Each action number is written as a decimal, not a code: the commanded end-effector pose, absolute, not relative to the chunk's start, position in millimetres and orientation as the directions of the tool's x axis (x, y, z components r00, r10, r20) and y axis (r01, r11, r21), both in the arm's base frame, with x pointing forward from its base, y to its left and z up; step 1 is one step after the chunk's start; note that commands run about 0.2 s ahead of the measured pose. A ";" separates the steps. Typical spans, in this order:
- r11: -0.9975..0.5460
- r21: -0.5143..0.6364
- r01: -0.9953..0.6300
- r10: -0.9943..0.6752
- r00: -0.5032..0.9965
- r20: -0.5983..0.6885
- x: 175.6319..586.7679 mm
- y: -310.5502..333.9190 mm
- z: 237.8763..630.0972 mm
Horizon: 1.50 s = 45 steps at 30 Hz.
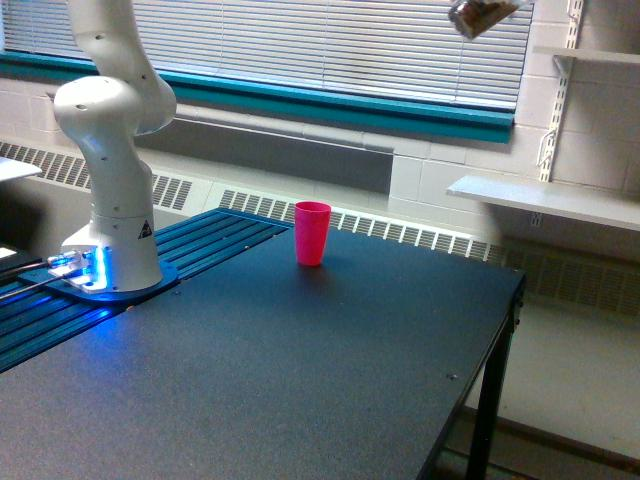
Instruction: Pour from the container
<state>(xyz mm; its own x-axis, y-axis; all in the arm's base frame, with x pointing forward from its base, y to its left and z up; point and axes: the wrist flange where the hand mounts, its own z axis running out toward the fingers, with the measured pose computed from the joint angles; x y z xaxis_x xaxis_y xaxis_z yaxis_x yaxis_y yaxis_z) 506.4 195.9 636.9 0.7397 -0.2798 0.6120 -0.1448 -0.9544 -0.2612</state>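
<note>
Black table (300,380) fills the lower frame, its near and left edges cut off. White arm (110,150) rises from its base out of the top edge. Pink cup (312,232) stands upright at the table's far left corner. Clear container (478,15) with brown contents hangs tilted at the top edge, cropped; the gripper is out of frame, so its grasp cannot be told.

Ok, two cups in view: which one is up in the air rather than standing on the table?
The clear container with dark brown contents, tilted at the top edge of the exterior view. The pink cup stands upright on the black table.
</note>
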 end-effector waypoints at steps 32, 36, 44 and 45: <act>-0.992 -0.093 -0.086 -0.125 0.790 0.601 325.3 246.4 591.4; -0.993 -0.079 -0.092 -0.121 0.801 0.586 310.9 247.0 581.8; -0.992 -0.056 -0.111 -0.123 0.814 0.568 287.8 248.8 562.8; -0.992 -0.058 -0.114 -0.127 0.816 0.564 284.9 249.3 560.7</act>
